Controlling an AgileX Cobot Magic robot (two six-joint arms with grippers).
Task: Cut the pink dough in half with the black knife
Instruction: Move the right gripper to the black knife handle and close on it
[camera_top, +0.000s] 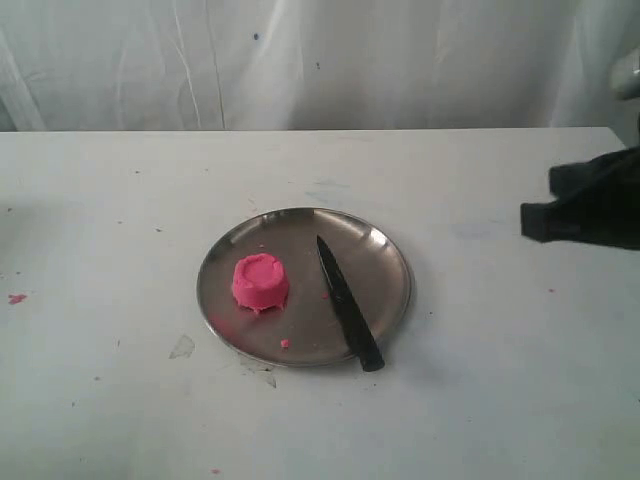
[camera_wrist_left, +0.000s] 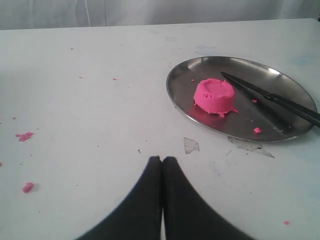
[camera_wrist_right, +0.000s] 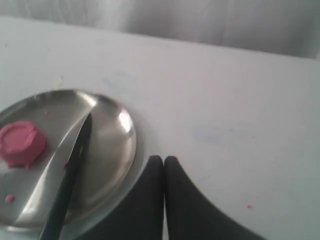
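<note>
The pink dough (camera_top: 261, 282) is one squat lump with a dented top, standing on the left part of a round steel plate (camera_top: 385, 255). The black knife (camera_top: 348, 304) lies across the plate's right part, its tip toward the back and its handle over the near rim. At the right edge of the exterior view my right gripper (camera_top: 535, 222) hangs above the table, away from the plate, shut on nothing. The right wrist view shows its fingertips (camera_wrist_right: 163, 160) pressed together beside the plate (camera_wrist_right: 122, 150), with the knife (camera_wrist_right: 67, 177) and dough (camera_wrist_right: 21, 142) beyond. My left gripper (camera_wrist_left: 162, 160) is shut and empty, short of the plate (camera_wrist_left: 180, 100).
Small pink crumbs (camera_wrist_left: 24, 136) lie scattered on the white table (camera_top: 120, 200), and a few more sit on the plate. A pale scuffed patch (camera_top: 182, 347) marks the table near the plate. A white curtain (camera_top: 300, 60) closes off the back.
</note>
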